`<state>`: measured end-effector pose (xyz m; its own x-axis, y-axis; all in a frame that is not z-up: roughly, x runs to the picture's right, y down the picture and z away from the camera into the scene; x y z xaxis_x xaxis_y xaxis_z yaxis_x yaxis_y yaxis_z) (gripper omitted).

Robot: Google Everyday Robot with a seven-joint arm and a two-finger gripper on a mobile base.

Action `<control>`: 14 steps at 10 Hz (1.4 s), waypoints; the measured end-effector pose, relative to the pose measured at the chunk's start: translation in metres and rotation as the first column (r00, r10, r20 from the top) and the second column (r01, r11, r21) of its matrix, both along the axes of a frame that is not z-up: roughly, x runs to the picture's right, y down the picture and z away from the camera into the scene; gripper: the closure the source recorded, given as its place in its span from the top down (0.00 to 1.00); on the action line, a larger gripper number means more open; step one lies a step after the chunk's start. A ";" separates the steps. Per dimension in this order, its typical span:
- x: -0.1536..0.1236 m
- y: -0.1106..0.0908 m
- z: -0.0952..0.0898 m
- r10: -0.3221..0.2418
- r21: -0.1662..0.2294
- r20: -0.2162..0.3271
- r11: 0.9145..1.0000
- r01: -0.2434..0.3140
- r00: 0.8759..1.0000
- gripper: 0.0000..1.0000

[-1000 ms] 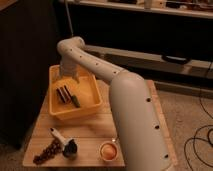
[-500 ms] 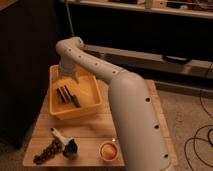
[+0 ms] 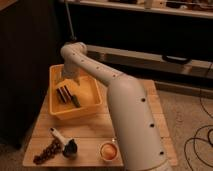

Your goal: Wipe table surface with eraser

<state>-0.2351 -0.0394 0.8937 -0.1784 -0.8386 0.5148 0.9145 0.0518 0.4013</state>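
The tool (image 3: pixel 69 80) hangs over the eraser (image 3: pixel 64 93) in the yellow bin (image 3: pixel 93 103), its jaws open; the eraser is judged light, firm, best gripped across its narrow width.

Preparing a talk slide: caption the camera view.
Gripper hangs over the dark striped rectangular eraser inside a yellow plastic bin on the light wooden plank tabletop.
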 end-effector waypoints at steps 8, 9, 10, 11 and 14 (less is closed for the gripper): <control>-0.024 0.001 0.037 -0.111 0.040 -0.017 0.993 0.111 0.994 0.80; -0.026 0.001 0.041 -0.119 0.042 -0.017 0.992 0.119 0.993 0.80; -0.031 0.004 0.047 -0.139 0.043 -0.018 0.989 0.139 0.990 0.80; -0.041 0.009 0.052 -0.155 0.042 -0.014 0.987 0.155 0.988 0.80; -0.057 0.021 0.058 -0.192 0.039 -0.004 0.981 0.192 0.981 0.80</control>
<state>-0.2920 -0.0180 0.9514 -0.3375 -0.8082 0.4825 0.9061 -0.1401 0.3992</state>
